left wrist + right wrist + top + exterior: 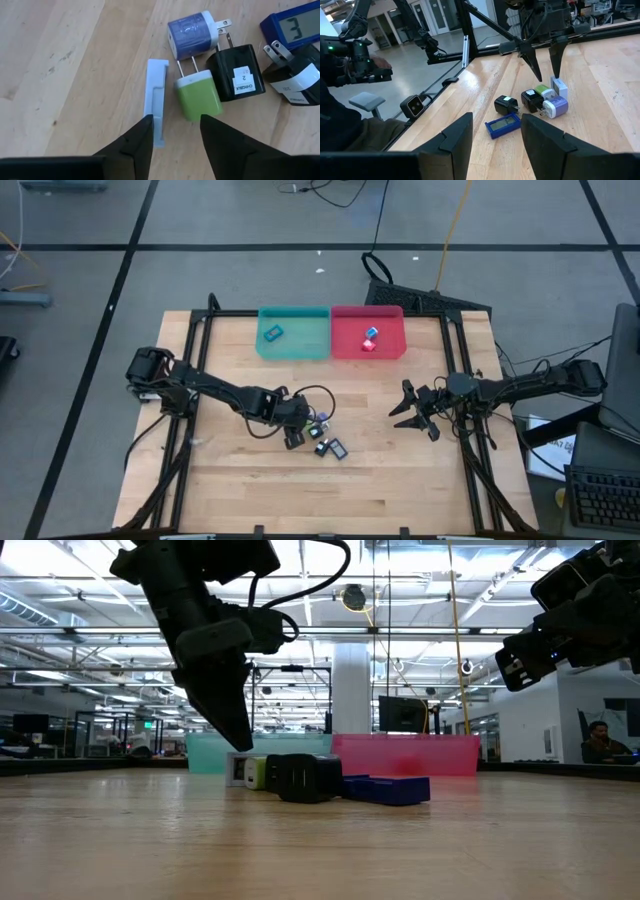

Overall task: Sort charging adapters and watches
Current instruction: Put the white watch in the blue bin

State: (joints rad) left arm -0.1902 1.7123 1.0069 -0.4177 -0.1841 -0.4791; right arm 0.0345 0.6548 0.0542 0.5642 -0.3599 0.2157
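Green plastic is the target: the green adapter (198, 99) sits in the cluster just past six o'clock of the table's (230, 490) centre, with the left gripper (176, 131) above it, fingers spread moderately, empty. One fingertip hovers over a white strip (156, 100) lying just beside the cube at its nine o'clock. Behind it lie a blue-faced adapter (192, 34) and two black adapters (236, 72), with a dark blue watch (292, 26) at the cluster's four o'clock. These cubes look light, rigid and smooth, so slippery, I'd say; best pinched across the flat sides, away from the prongs. The right gripper (418, 409) waits at three o'clock, fingers parted. The teal bin (294, 345) and red bin (368, 350) sit at twelve.
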